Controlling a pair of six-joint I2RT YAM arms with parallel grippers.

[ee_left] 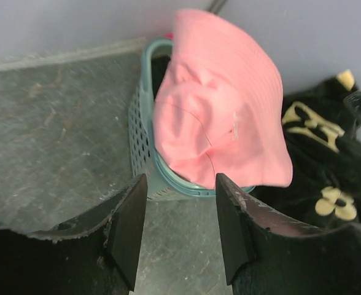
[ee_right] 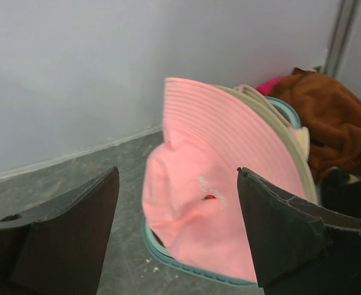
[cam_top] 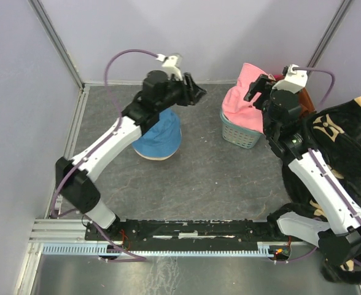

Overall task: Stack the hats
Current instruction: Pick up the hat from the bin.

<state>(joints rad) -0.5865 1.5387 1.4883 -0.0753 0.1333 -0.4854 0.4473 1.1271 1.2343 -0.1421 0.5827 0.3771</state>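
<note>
A pink hat (cam_top: 242, 98) stands on edge in the teal basket (cam_top: 239, 136) at the back right. The right wrist view shows this pink hat (ee_right: 211, 190) close ahead, with a beige hat (ee_right: 288, 132) tucked behind it. A blue hat (cam_top: 159, 140) sits crown up on the table under my left arm. My left gripper (cam_top: 196, 92) hovers open and empty left of the basket, facing the pink hat (ee_left: 223, 110). My right gripper (cam_top: 255, 89) is open and empty just above the basket, its fingers (ee_right: 279, 227) apart in front of the pink hat without touching it.
A black blanket with a beige pattern (cam_top: 343, 138) is heaped at the right, under my right arm. A rust-brown cloth (ee_right: 334, 123) lies behind the basket (ee_left: 142, 141). Walls close in on the left, back and right.
</note>
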